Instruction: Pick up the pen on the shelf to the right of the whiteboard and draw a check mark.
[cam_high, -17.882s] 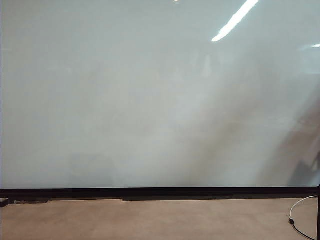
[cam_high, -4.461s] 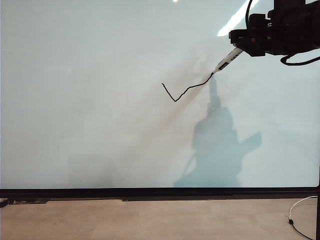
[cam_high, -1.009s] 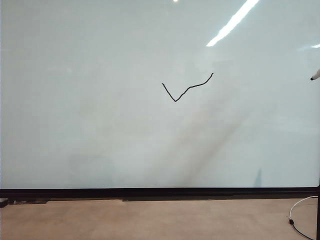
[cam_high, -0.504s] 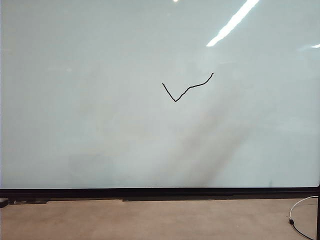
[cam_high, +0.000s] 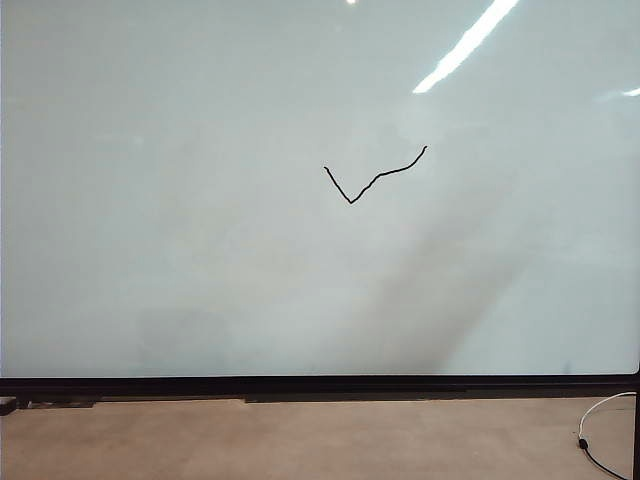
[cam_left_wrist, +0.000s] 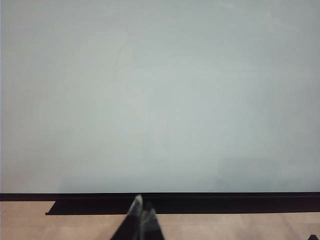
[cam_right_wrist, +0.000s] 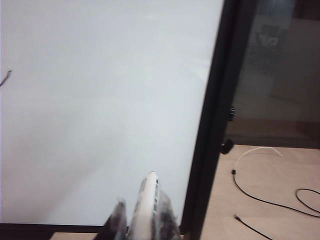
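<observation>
Since the thin black hand-drawn check mark (cam_high: 375, 176) sits finished on the big glossy pale whiteboard (cam_high: 200, 200), we keep the right gripper (cam_right_wrist: 142, 220), near the board's right frame, pinching the slim white pen (cam_right_wrist: 145, 202) steady and clear of the board, while the left gripper (cam_left_wrist: 142, 220), fingertips pressed together, idles near the bottom frame.

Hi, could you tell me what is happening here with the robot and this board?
A black check mark is drawn near the middle of the whiteboard. Neither arm shows in the exterior view. The right gripper is shut on the pen, held near the board's right frame edge, with the tip off the surface. The left gripper has its fingers together, holds nothing and sits low in front of the board's bottom edge. The drawing looks done, and the pen is not yet put down.
</observation>
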